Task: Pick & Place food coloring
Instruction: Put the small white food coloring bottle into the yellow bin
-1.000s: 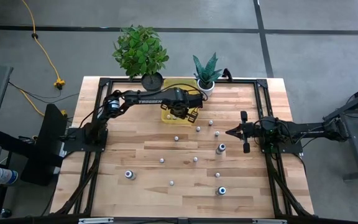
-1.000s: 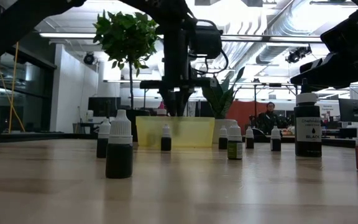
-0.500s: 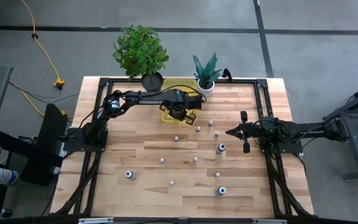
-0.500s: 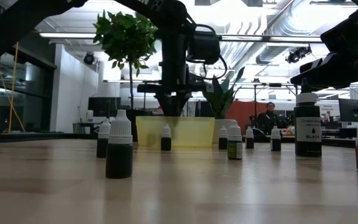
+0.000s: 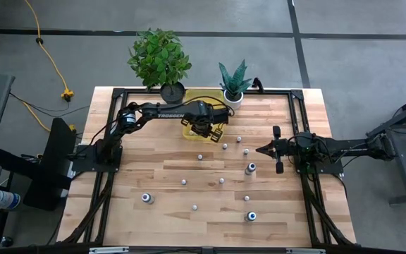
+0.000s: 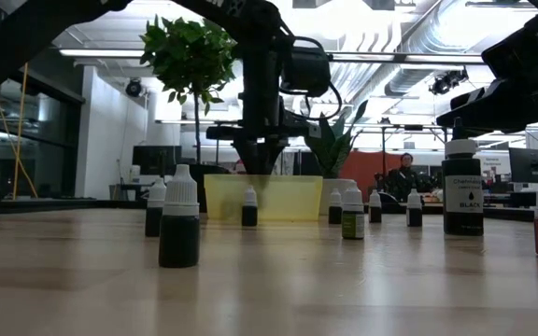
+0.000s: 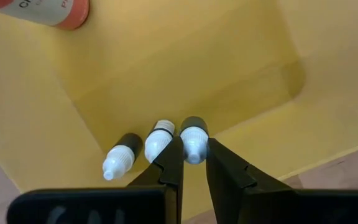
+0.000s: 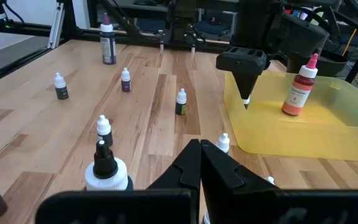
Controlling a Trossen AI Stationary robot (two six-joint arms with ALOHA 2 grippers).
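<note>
Left wrist view: left claw point(image 7: 194, 163) narrow, seemingly pinching a small bottle point(image 7: 193, 138) inside the yellow bin point(image 7: 185, 74)

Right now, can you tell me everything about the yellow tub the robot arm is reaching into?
The yellow tub is a shallow, see-through plastic tray with rounded corners, sitting flat at the table's far edge near the two potted plants. Inside, an orange-red bottle stands upright, and small bottles stand on its floor. The left gripper hangs inside it, fingers pinching one small bottle.
</note>
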